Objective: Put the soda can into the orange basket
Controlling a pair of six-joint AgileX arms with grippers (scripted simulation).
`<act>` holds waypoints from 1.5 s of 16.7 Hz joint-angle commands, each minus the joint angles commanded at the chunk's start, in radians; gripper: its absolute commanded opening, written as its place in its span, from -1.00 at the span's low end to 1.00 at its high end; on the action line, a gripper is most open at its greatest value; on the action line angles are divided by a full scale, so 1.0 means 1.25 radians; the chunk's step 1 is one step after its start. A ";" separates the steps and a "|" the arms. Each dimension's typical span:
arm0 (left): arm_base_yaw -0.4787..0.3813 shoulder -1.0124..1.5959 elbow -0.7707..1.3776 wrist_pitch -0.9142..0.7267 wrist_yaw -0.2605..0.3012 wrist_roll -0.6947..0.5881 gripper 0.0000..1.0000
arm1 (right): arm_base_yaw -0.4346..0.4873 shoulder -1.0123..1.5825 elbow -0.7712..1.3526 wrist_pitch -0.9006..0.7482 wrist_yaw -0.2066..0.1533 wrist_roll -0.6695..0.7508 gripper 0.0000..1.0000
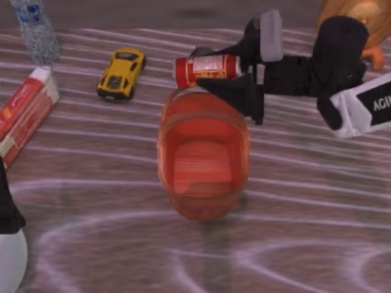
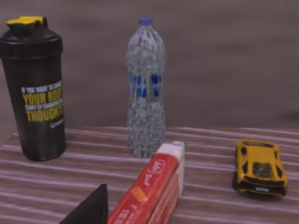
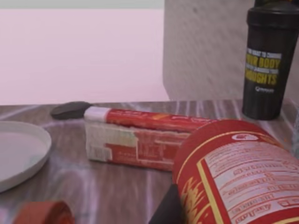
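My right pincer [image 1: 244, 76] is closed on the soda can [image 1: 206, 68], holding it on its side with its length running left to right, raised just beyond the far rim of the orange basket [image 1: 203, 160], which stands near the middle of the surface [image 1: 305, 232]. In my right wrist view the soda can fills the near corner, label up, one dark finger showing under it. To do this step well, I judge I should bring the can nearer, over the open middle of the basket and clear of the arched handle, lower it until it sits just above the ribbed bottom, and only then part the fingers, so the can does not bounce or roll out over the rim. Since it lies sideways it may roll once freed, so a low release along the basket's long axis seems safest. The basket looks empty; I see only its ribbed floor. My left arm [image 1: 9, 232] is parked at the near left edge; its pincer's state I cannot tell. A yellow toy car [image 1: 121, 72], a water bottle [image 1: 35, 30] and a red-and-white box [image 1: 24, 110] lie to the left, well apart from the basket.
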 joint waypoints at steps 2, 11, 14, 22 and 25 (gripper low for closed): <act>0.000 0.000 0.000 0.000 0.000 0.000 1.00 | 0.001 0.033 -0.012 0.039 0.001 -0.001 -1.00; 0.000 0.000 0.000 0.000 0.000 0.000 1.00 | 0.002 0.039 -0.015 0.046 0.002 -0.001 -0.25; 0.000 0.000 0.000 0.000 0.000 0.000 1.00 | 0.002 0.039 -0.015 0.046 0.002 -0.001 0.21; 0.000 0.000 0.000 0.000 0.000 0.000 1.00 | 0.002 0.039 -0.015 0.046 0.002 -0.001 1.00; 0.000 0.000 0.000 0.000 0.000 0.000 1.00 | 0.002 0.039 -0.015 0.046 0.002 -0.001 1.00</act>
